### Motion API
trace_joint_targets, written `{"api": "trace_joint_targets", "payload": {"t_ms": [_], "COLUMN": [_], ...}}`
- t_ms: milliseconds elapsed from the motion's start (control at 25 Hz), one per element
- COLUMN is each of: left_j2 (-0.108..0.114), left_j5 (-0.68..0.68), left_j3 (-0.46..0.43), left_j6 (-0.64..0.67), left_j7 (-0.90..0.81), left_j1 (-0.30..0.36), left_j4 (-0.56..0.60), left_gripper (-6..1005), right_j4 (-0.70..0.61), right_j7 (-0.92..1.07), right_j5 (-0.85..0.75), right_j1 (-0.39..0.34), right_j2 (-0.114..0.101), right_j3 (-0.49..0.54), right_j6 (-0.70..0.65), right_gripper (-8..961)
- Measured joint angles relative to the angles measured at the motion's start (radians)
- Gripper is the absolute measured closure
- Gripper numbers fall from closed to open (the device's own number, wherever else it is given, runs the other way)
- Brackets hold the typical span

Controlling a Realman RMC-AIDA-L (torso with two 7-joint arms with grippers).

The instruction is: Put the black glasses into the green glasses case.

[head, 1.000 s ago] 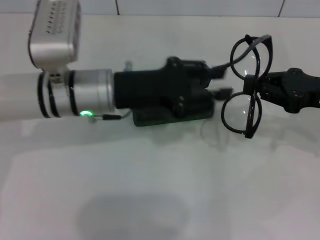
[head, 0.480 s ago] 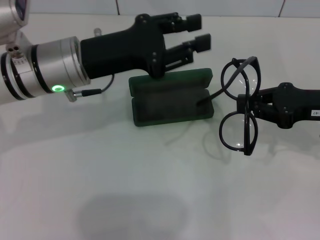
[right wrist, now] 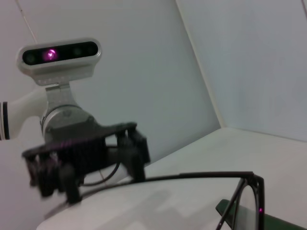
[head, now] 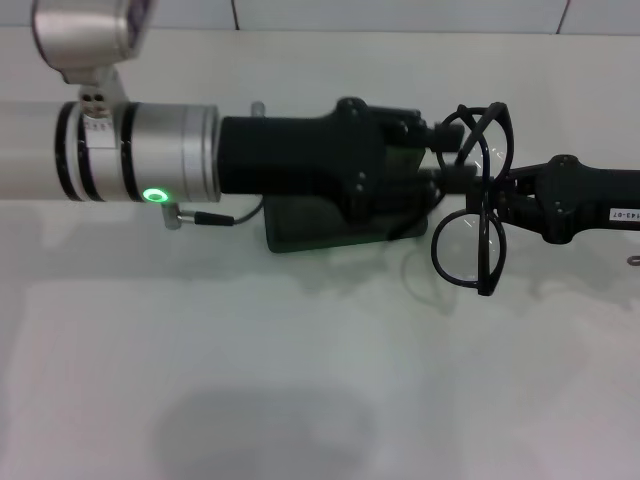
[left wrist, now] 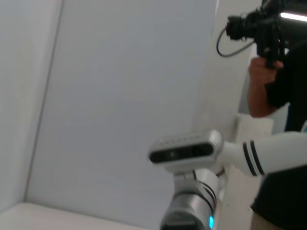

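Observation:
The green glasses case [head: 300,236] lies open on the white table, mostly hidden under my left gripper [head: 455,166], which reaches in from the left with its fingers apart and empty over the case's right end. My right gripper [head: 503,197] comes in from the right, shut on the bridge of the black glasses [head: 466,250]. It holds them upright just right of the case, lenses one above the other, close to the left fingertips. In the right wrist view a temple and lens rim of the glasses [right wrist: 249,191] show, with a corner of the case [right wrist: 276,223] and the left gripper [right wrist: 81,158] beyond.
The white table [head: 300,380] stretches wide toward me. A thin cable [head: 215,218] hangs from the left wrist near the case. The left wrist view shows only a wall, the right arm's wrist camera [left wrist: 184,151] and a person holding a camera [left wrist: 268,52].
My left gripper has swung from behind the case back over it, covering most of it. My right gripper has brought the glasses slightly left and down, toward the case's right end.

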Motion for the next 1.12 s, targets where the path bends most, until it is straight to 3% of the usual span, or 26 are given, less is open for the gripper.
{"api": "trace_joint_targets", "payload": {"t_ms": [280, 1120], "left_j2": [-0.023, -0.023], "left_j5": [0.071, 0.081], "left_j3": [0.000, -0.031], "left_j6": [0.000, -0.084], "left_j7": [0.007, 0.045], "left_j1": [-0.014, 0.020], "left_j4": [0.001, 0.002], "left_gripper": [532, 531], "right_j4": [0.000, 0.000], "right_j7": [0.012, 0.063], "right_j5": [0.005, 0.013], "right_j1": [0.010, 0.038], "right_j2": [0.000, -0.005], "right_j3": [0.002, 0.016], "right_j6": [0.005, -0.056], "right_gripper": [859, 859]}}
